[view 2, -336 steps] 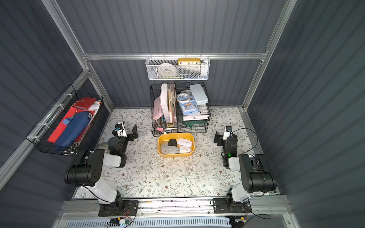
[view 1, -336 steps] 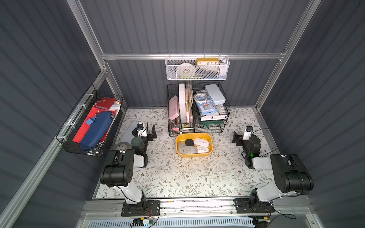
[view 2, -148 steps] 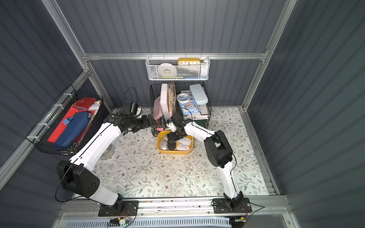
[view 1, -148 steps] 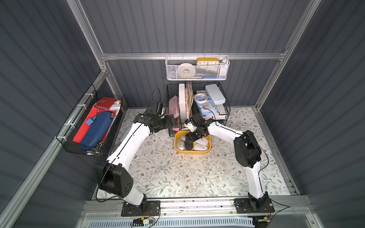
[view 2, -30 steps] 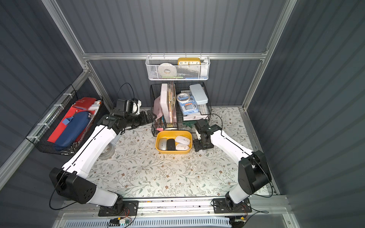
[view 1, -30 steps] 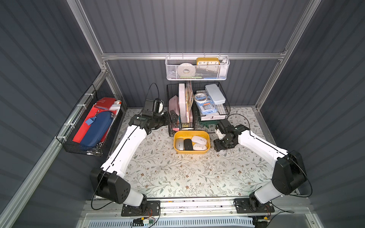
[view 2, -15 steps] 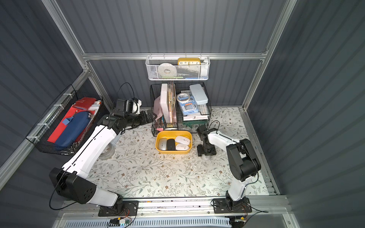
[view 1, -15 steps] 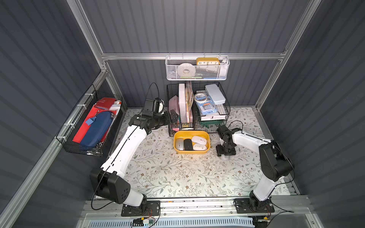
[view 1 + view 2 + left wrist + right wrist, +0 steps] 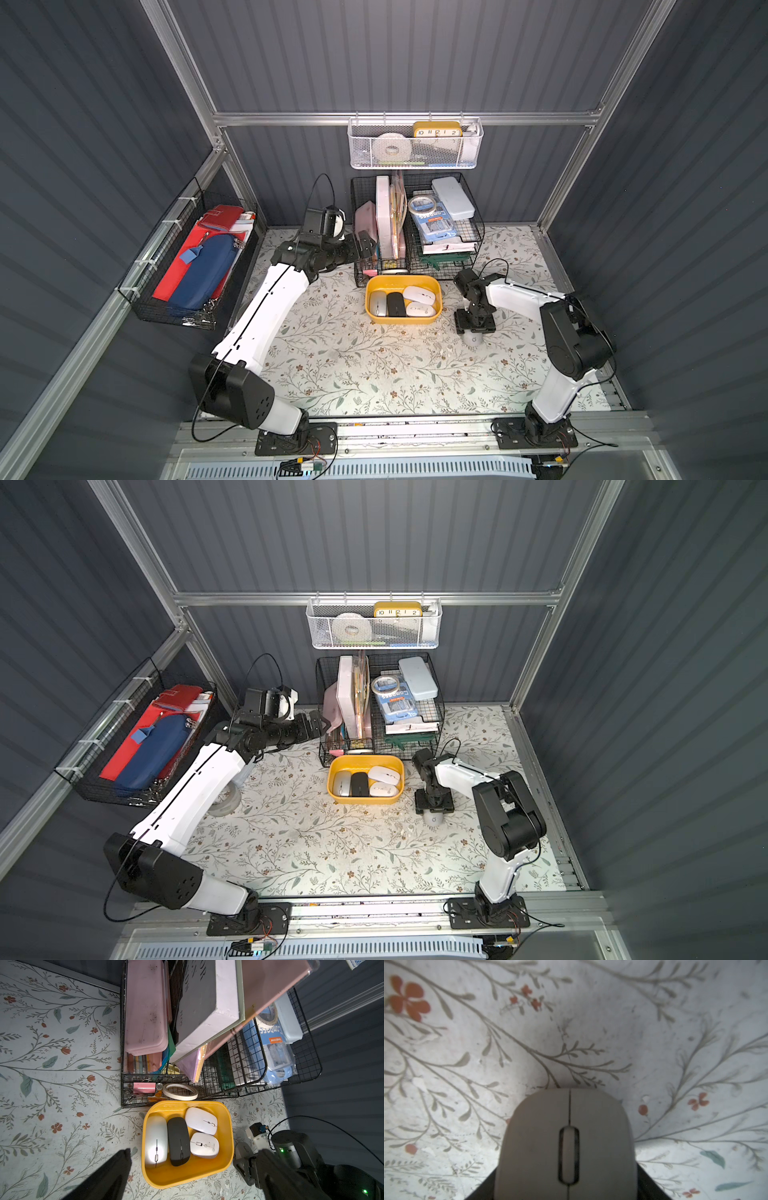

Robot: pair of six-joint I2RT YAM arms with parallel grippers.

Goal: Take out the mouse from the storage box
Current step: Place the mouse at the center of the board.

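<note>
The mustard-yellow storage box point(image 9: 402, 279) point(image 9: 365, 757) point(image 9: 187, 1178) sits on the floral mat in front of the black wire baskets. Several mice lie in it: a silver one point(image 9: 156, 1140), a black one point(image 9: 178, 1140) and two white ones. My right gripper point(image 9: 475, 328) point(image 9: 434, 806) point(image 9: 566, 1186) points down at the mat just right of the box. It is shut on a pale grey mouse point(image 9: 566, 1142) point(image 9: 474, 338) whose front end is close to the mat. My left gripper point(image 9: 365, 245) point(image 9: 318, 725) point(image 9: 193, 1167) hovers open and empty, left of the wire baskets.
Black wire baskets point(image 9: 415, 232) full of books and boxes stand right behind the box. A white mesh basket point(image 9: 415, 145) hangs above them, and another black basket point(image 9: 187, 270) hangs on the left wall. A tape roll point(image 9: 222, 802) lies under my left arm.
My right gripper has swung toward the front and dropped low over the mat beside the box, with the mouse now in it. The left arm has moved up and sideways.
</note>
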